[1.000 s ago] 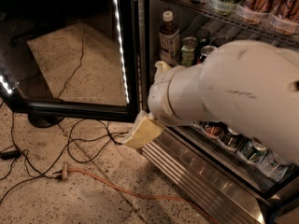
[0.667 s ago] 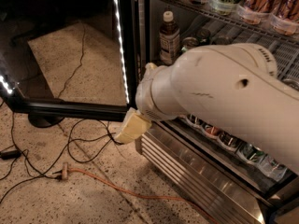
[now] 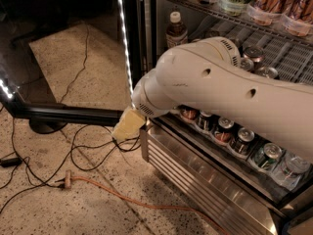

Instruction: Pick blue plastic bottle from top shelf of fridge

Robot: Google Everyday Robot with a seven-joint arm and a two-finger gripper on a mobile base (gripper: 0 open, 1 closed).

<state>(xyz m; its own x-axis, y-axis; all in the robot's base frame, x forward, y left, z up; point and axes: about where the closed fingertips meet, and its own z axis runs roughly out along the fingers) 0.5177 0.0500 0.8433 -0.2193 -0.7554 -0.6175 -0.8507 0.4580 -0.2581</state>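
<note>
Far left: open glass door (image 3: pixel 63 113), light strip (image 3: pixel 124 43) lit; orange cord (image 3: pixel 122 198) and black cables on the near floor.

Gripper (image 3: pixel 128 125) hangs low, outside the fridge (image 3: pixel 205 185), just off the left corner of its ribbed steel base. Open. Nothing visibly held.

Change over the last second: gripper has drifted left and the arm (image 3: pixel 230 89) has swung across the middle shelf, uncovering more cans. Judgement: repositioning, not yet reaching; pick not begun.

Brown bottle (image 3: pixel 176 29) stands upright at the shelf's left end, above and right of the gripper, well apart, untouched.

Right: lower shelf holds a row of cans (image 3: pixel 234 137); the rack above holds drinks (image 3: pixel 266 4).
</note>
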